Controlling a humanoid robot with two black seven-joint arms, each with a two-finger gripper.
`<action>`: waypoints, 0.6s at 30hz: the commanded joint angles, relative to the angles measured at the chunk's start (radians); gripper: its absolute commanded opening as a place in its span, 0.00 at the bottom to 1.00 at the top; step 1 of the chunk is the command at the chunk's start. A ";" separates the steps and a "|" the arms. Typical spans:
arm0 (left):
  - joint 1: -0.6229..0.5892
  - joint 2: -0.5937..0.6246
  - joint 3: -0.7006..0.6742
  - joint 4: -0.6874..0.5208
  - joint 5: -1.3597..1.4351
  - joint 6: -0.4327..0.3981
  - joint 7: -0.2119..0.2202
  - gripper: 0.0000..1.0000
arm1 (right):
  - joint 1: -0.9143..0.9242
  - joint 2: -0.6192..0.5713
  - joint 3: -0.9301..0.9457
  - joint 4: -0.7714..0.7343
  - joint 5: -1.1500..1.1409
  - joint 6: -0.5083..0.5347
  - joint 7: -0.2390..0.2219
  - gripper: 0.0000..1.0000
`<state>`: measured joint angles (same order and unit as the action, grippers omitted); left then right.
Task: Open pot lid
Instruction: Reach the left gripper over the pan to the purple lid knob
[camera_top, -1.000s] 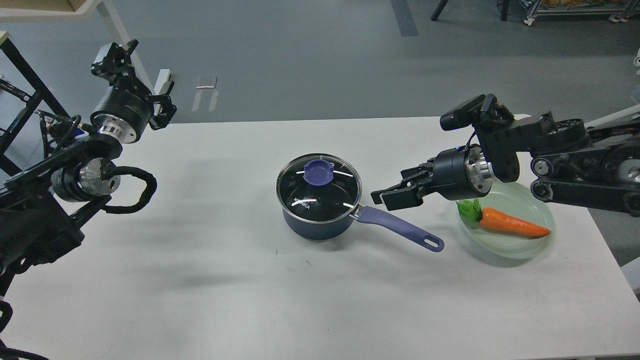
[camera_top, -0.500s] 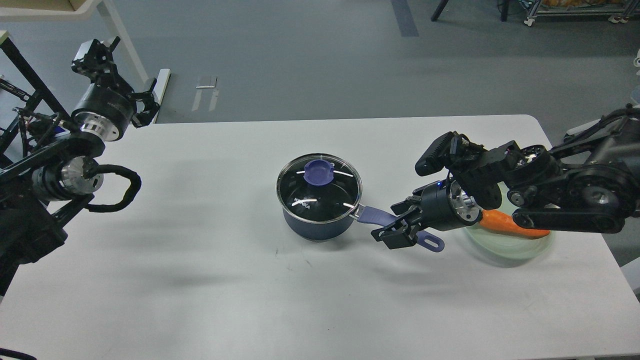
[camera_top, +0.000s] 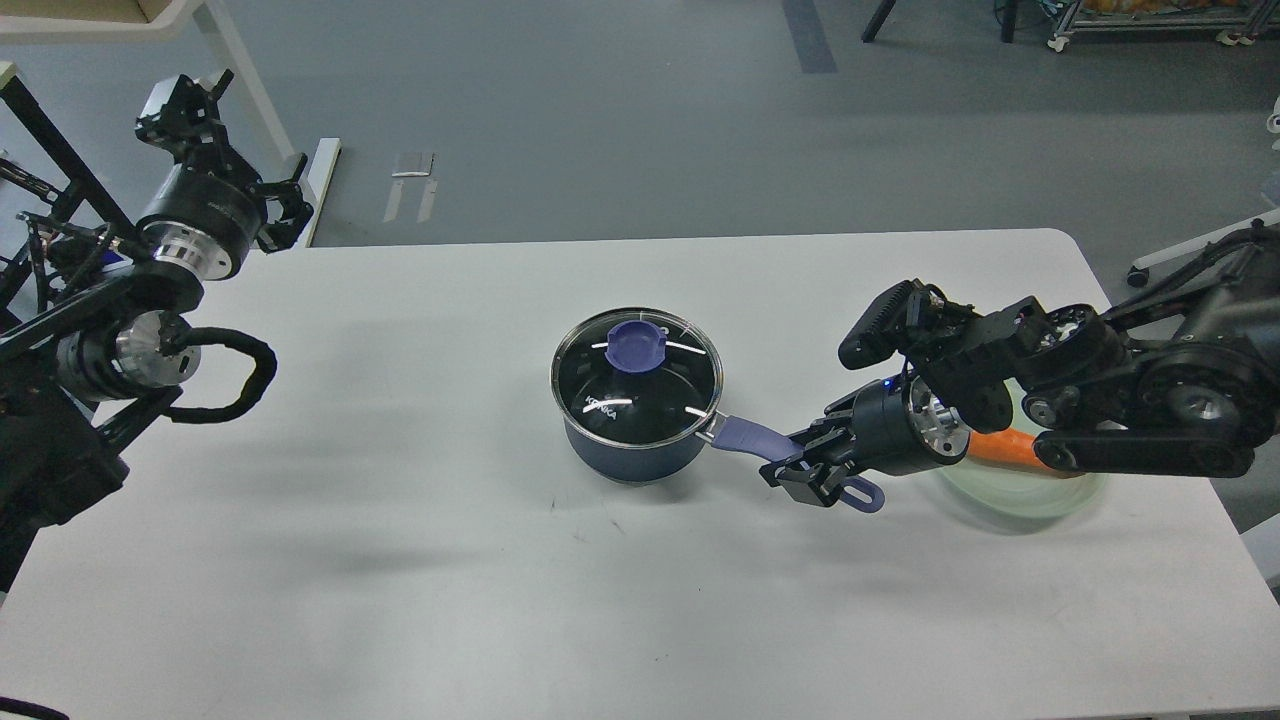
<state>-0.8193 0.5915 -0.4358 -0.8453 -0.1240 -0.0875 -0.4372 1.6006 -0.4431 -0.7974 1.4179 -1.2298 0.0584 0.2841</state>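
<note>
A dark blue pot (camera_top: 636, 446) stands mid-table with a glass lid (camera_top: 637, 377) resting on it. The lid has a purple knob (camera_top: 636, 345). The pot's purple handle (camera_top: 748, 437) points right and toward the front. My right gripper (camera_top: 806, 472) sits at the outer part of the handle, one finger on each side, closed on it. My left gripper (camera_top: 283, 212) is raised at the far left table edge, far from the pot. Its two fingers are spread wide open.
A clear green plate (camera_top: 1020, 494) holds an orange carrot (camera_top: 1000, 447) at the right, largely hidden behind my right arm. A white shelf leg (camera_top: 250, 90) and a black frame (camera_top: 50, 170) stand past the table's left corner.
My right gripper has dropped from above the handle down onto it and closed around it. My left arm has pulled back to the left. The lid has not moved.
</note>
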 joint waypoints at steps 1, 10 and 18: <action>-0.004 0.005 0.000 0.000 0.006 0.000 0.002 0.99 | 0.001 0.000 -0.002 0.000 -0.020 0.000 0.000 0.33; -0.064 0.007 0.005 -0.121 0.295 0.005 0.078 0.99 | 0.004 -0.009 0.000 0.003 -0.017 0.000 0.000 0.25; -0.069 0.022 0.011 -0.386 0.931 0.014 0.098 0.99 | 0.005 -0.012 0.000 0.006 -0.014 0.000 0.000 0.25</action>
<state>-0.8845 0.6202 -0.4247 -1.1703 0.5528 -0.0770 -0.3397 1.6044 -0.4552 -0.7979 1.4233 -1.2447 0.0584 0.2835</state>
